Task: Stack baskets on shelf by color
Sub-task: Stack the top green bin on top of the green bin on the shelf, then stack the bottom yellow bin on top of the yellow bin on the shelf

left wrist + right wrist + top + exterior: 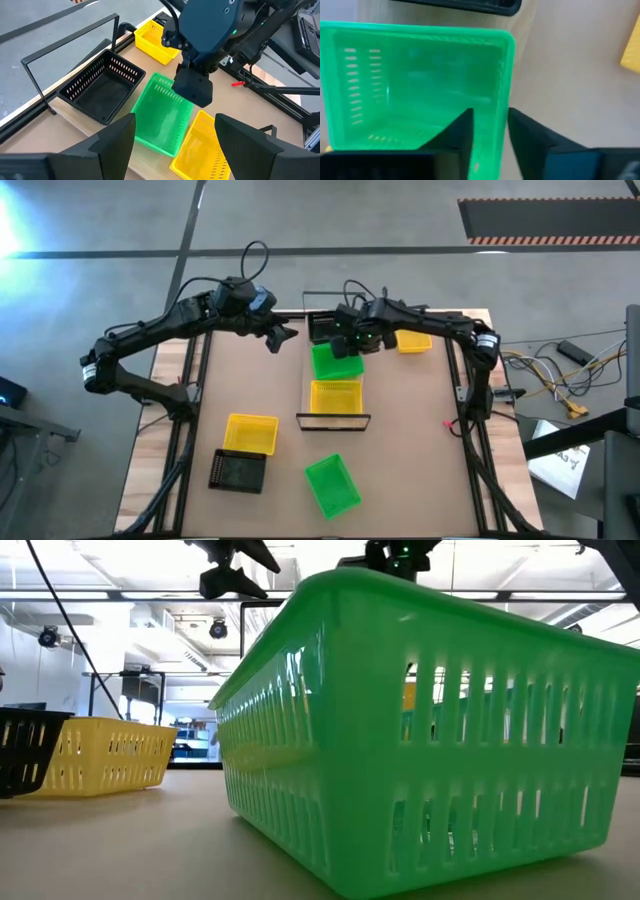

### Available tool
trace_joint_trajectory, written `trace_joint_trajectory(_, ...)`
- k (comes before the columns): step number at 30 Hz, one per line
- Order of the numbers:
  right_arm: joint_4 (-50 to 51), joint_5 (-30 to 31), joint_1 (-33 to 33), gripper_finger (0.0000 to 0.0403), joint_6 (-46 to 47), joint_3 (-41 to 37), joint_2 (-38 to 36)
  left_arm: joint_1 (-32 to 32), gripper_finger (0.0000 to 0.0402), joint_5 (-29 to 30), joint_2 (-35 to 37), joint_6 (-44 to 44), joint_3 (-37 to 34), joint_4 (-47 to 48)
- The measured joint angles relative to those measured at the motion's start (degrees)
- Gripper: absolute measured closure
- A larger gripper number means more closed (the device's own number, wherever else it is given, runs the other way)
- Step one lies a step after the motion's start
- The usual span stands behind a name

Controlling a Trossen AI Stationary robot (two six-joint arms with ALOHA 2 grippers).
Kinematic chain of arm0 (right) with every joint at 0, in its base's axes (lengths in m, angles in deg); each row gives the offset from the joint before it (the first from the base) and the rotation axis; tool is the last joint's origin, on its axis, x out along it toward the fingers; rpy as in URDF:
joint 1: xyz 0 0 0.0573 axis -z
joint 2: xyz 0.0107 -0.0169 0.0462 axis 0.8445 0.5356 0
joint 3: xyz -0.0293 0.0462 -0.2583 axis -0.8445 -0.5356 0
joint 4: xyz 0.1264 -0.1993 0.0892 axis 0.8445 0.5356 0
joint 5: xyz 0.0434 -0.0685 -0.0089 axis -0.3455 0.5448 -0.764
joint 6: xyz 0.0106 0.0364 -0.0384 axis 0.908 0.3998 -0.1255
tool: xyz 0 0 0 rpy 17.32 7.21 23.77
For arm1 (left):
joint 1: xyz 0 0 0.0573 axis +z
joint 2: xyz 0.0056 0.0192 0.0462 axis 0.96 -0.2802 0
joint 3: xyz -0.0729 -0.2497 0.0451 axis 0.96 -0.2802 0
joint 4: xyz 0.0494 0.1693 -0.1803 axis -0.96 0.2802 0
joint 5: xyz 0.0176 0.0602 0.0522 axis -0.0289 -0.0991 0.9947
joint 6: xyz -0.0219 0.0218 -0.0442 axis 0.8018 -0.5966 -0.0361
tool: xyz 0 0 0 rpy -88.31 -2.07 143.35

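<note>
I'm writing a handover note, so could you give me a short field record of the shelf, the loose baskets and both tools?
shelf: holds shelf black basket, shelf green basket and shelf yellow basket in a row
table, far right: far yellow basket
table, near side: near yellow basket, near black basket, near green basket
right tool: at the shelf green basket's wall
left tool: open, above the table left of the shelf's far end

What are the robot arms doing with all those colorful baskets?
They're sorting baskets onto a shelf by color. The right gripper has its fingers on either side of one wall of a green basket on the shelf, between a black basket and a yellow basket. The left gripper waits open nearby. More baskets sit on the table.
</note>
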Motion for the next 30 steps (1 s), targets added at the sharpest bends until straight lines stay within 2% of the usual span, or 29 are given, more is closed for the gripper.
trace_joint_trajectory(4, 1.5, 1.5, -0.2, 0.0226, -1.7, 0.0, -1.8, 0.0, 0.0144, 0.0, 0.0, 0.0, 0.0, 0.0)
trace_joint_trajectory(8, 2.7, 2.4, -0.8, 0.02, -3.2, 0.0, -5.1, 0.0, 0.0144, 0.0, 0.0, 0.0, 0.0, 0.5)
trace_joint_trajectory(14, 12.1, 8.5, -2.4, 0.0223, -4.7, -3.1, -10.3, 0.0, 0.0144, 0.0, 0.0, -0.3, 0.0, 2.6)
trace_joint_trajectory(17, 13.8, 8.9, -1.2, 0.0245, -2.7, -9.1, -13.8, 0.0, 0.0144, 0.0, 0.0, -0.4, 0.0, 4.1)
trace_joint_trajectory(22, 10.6, 8.7, 3.2, 0.0268, -0.5, -21.0, -19.6, 0.0, 0.0144, 0.0, 0.0, -0.4, -0.3, 6.3)
trace_joint_trajectory(26, 6.2, 7.3, 9.2, 0.0257, -1.2, -26.9, -23.0, 0.0, 0.0144, 0.0, 0.2, -0.4, -1.5, 6.5)
trace_joint_trajectory(30, 0.7, 4.0, 13.8, 0.0229, -7.7, -29.2, -25.2, 0.0, 0.0144, -0.1, 0.3, -0.2, -2.6, 6.5)
